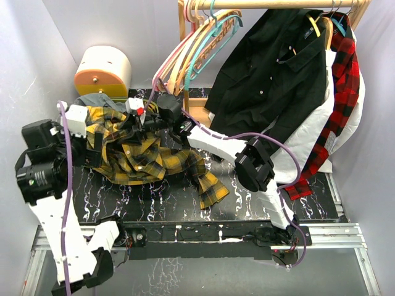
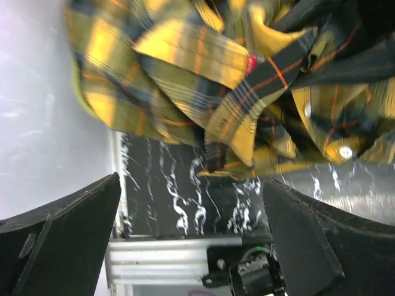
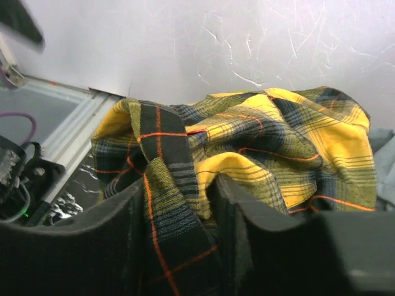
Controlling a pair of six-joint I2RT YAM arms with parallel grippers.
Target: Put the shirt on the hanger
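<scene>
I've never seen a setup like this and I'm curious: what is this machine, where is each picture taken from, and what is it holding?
These are two robot arms bolted to the near edge of a table. The wide picture is from a camera above and behind them: left arm on the left, right arm reaching in from the right. The other two are from cameras on the wrists. A yellow-and-black plaid shirt lies crumpled on the dark marbled table. The right fingers are shut on a fold of it; the left fingers are open, holding nothing. Behind, a rail carries hangers, a black shirt and a red plaid shirt.
</scene>
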